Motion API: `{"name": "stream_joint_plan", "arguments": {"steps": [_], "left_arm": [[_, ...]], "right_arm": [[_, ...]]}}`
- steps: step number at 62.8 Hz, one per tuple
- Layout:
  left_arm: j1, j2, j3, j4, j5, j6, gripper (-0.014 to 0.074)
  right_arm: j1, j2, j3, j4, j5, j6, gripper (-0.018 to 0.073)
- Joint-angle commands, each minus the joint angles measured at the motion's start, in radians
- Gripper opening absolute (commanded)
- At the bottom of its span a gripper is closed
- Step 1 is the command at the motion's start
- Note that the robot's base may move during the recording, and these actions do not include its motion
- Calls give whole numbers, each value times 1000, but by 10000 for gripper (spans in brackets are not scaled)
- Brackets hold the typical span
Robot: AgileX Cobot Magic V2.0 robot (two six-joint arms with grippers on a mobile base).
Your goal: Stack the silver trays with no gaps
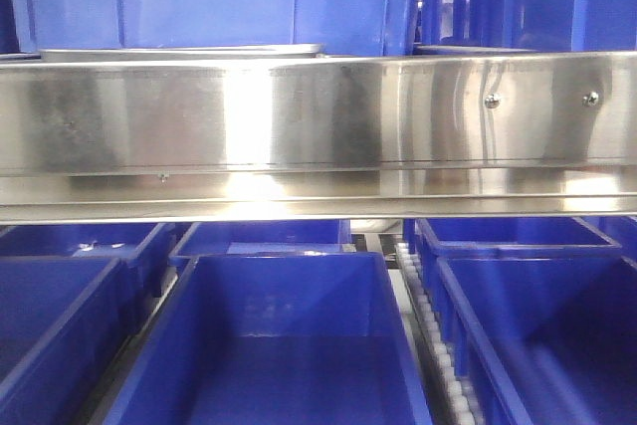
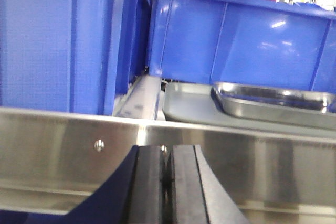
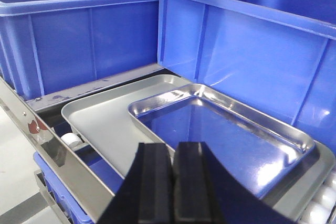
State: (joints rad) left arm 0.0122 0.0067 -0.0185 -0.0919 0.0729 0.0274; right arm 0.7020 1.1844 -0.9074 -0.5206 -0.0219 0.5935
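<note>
On my left side, the left gripper (image 2: pixel 167 192) has its fingers pressed together, holding nothing, low in front of the steel rail (image 2: pixel 63 145). Past the rail I see a shiny small tray (image 2: pixel 273 103) sitting on a big dull tray (image 2: pixel 191 106). The right gripper (image 3: pixel 172 187) hangs over the same pair, fingers pressed together too. The small tray (image 3: pixel 220 129) lies straight inside the big tray (image 3: pixel 100 119), but toward one end. Blue bins (image 3: pixel 247 40) stand close, so I might bump one, or leave a gap.
</note>
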Motion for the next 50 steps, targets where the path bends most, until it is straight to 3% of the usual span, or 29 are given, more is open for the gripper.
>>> {"name": "stream_joint_plan", "arguments": {"steps": [1, 34, 50], "left_arm": [[4, -7, 13, -8, -15, -7, -6], [0, -7, 18, 54, -113, -27, -6], [-74, -7, 18, 61, -115, -41, -6]], "right_arm": [[0, -11, 0, -7, -23, -7, -79], [0, -11, 0, -7, -30, -7, -79], [0, -11, 0, -7, -32, -7, -79]]}}
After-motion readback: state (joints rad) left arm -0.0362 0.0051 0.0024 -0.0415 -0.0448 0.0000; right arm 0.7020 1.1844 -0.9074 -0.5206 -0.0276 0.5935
